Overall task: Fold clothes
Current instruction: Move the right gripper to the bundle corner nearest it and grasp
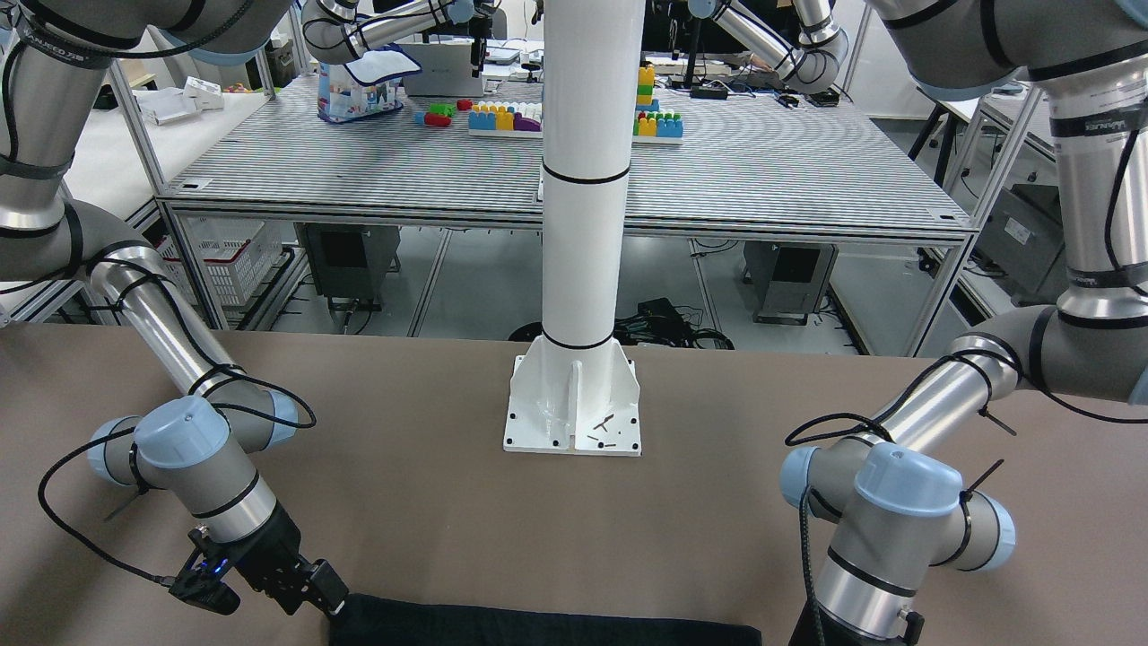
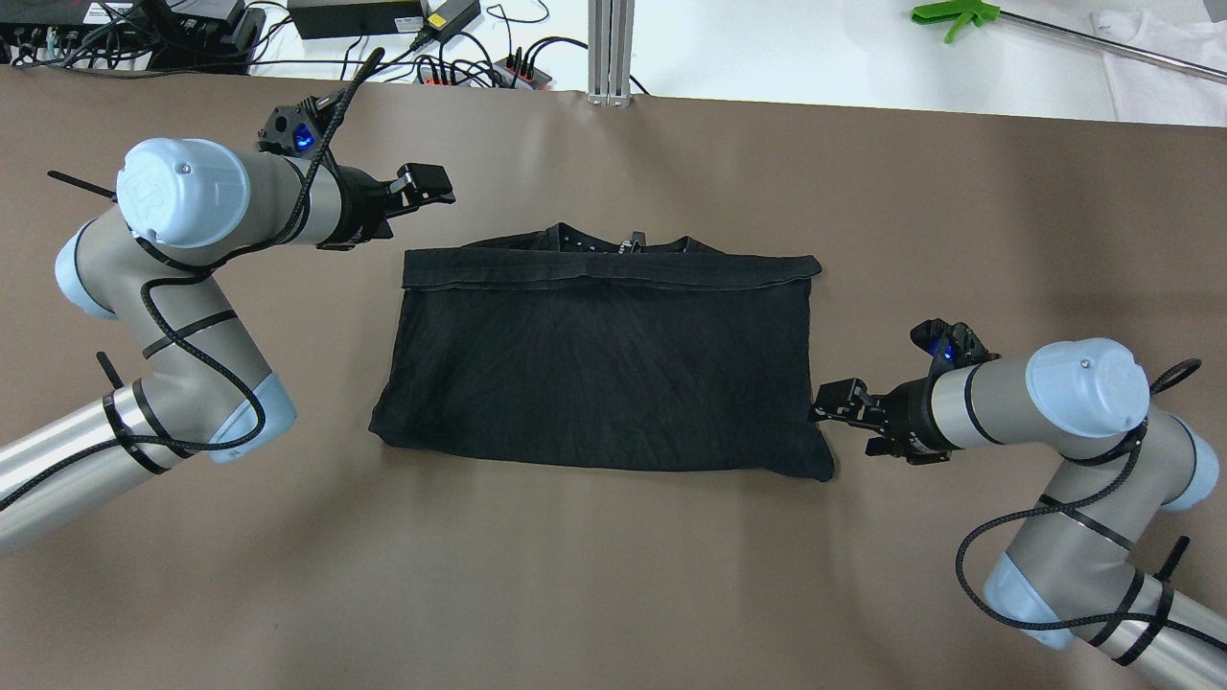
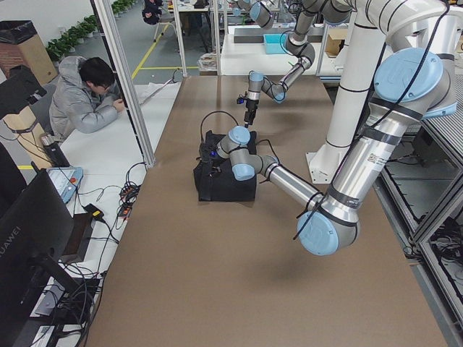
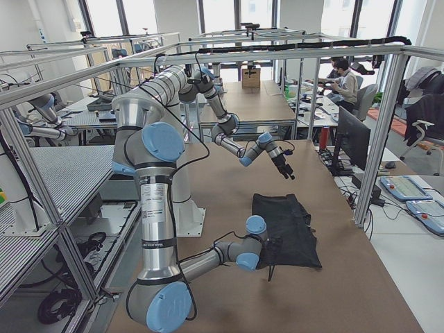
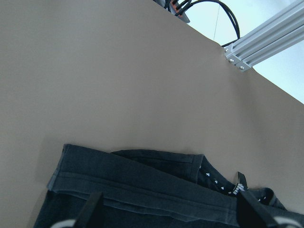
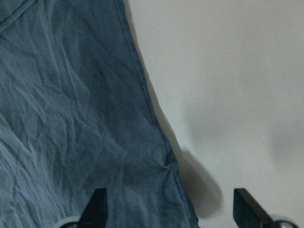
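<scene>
The brown table [image 2: 613,575] has a plain matte top. An aluminium profile post [image 2: 611,48] stands at its far edge. Beyond that edge lie power strips with black cables [image 2: 522,75], a black power adapter [image 2: 355,14] and a green-handled tool [image 2: 949,13]. A person in a grey jacket [image 3: 79,101] sits beside the table. A black monitor [image 3: 32,238] stands off its near end.

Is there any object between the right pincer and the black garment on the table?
Nothing visible stands between them. The right pincer is open beside the right edge of the black garment, with only bare table there.
</scene>
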